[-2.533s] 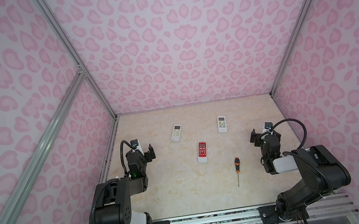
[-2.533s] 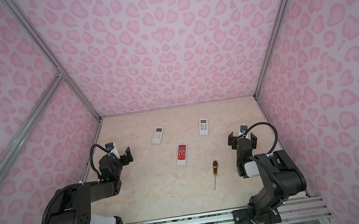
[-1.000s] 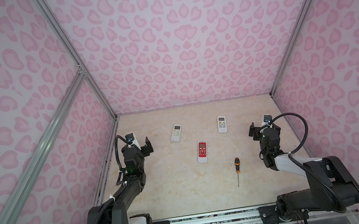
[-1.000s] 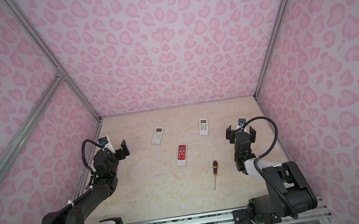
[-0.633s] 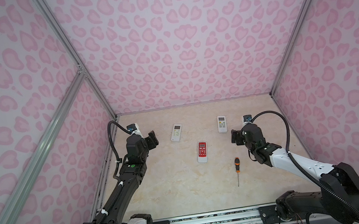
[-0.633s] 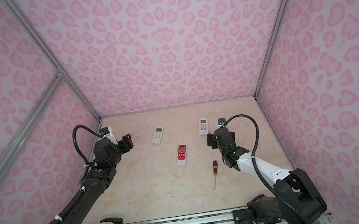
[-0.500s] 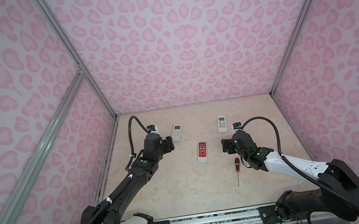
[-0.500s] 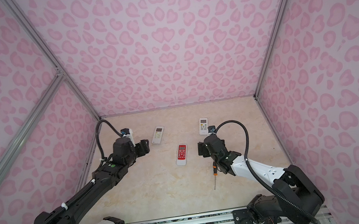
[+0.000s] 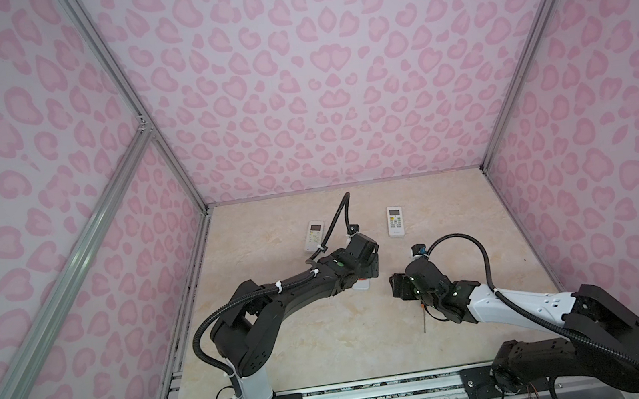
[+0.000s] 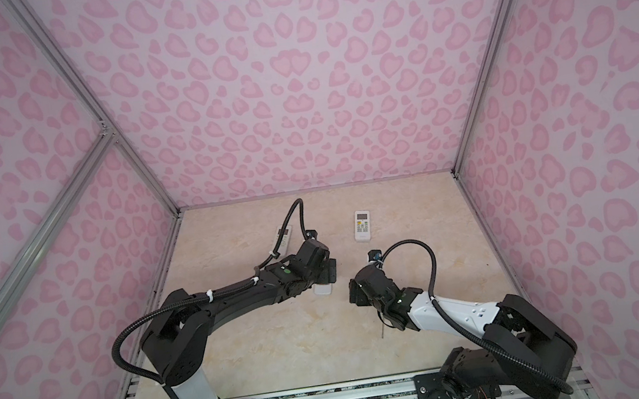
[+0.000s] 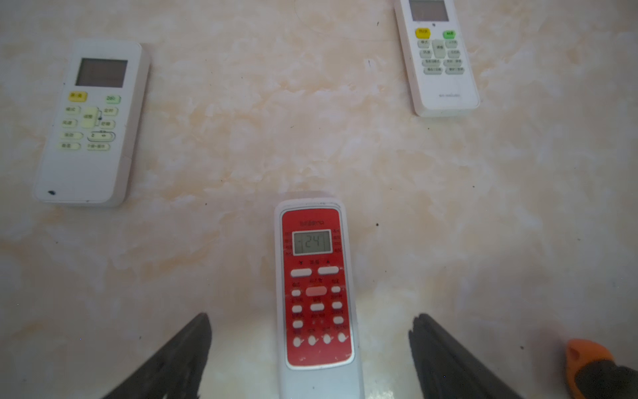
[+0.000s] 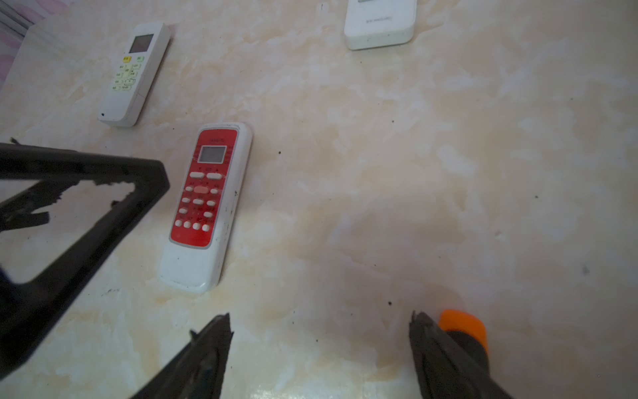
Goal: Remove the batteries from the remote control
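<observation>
Barely begun — saw no batteries out anywhere, presumably shut inside the red remote, face-up on the worktop. Had left hand wide astride it, not touching; right hand wide too, empty, beside the screwdriver — marbled beige surface, pink-spotted walls all round

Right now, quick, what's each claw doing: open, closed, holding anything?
Left claw: open, empty, poised over the red remote.
Right claw: open, empty, with the orange screwdriver handle beside one finger.
</observation>
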Controlling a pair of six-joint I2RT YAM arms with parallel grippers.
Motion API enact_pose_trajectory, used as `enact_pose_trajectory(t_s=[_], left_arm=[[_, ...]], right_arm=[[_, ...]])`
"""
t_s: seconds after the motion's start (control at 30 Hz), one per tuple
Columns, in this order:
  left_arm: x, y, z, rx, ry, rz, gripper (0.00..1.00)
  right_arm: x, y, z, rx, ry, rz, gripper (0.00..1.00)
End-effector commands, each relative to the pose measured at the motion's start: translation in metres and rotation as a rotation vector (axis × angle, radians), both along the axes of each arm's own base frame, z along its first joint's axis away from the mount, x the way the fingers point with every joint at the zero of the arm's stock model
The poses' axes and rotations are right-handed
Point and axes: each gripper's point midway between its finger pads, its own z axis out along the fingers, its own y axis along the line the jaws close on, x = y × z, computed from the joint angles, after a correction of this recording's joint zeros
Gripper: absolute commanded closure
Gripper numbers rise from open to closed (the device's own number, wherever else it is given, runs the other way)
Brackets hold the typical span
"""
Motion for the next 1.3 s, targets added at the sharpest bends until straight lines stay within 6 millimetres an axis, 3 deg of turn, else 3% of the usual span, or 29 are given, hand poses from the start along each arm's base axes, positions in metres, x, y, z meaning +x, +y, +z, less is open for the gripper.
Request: enact_pose_trajectory(t_s=[0.0, 0.43, 0.57, 0.77, 1.03, 1.27], left_arm=[[0.004, 0.008, -0.017, 0.068, 0.02, 0.051, 0.09], [0.01, -0.009, -0.063, 0.082, 0.107, 0.072, 0.18], [0.006, -0.01, -0.069, 0.067, 0.136, 0.082, 0.33], [0.002, -0.005, -0.062, 0.027, 0.144, 0.119, 0.45], [-0.007, -0.005, -0.045, -0.076, 0.169, 0.125, 0.48], [-0.014, -0.004, -0.035, -0.233, 0.22, 0.158, 0.49]], right_arm=[[-0.004, -0.001, 0.0, 0.048, 0.0, -0.018, 0.2], [-0.007, 0.008, 0.0, 0.096, 0.016, 0.01, 0.2], [-0.008, 0.016, 0.001, 0.137, 0.021, 0.028, 0.2], [-0.01, 0.037, 0.0, 0.208, 0.052, 0.1, 0.21], [-0.015, 0.07, 0.0, 0.361, 0.094, 0.182, 0.21], [-0.017, 0.08, 0.002, 0.414, 0.1, 0.196, 0.22]])
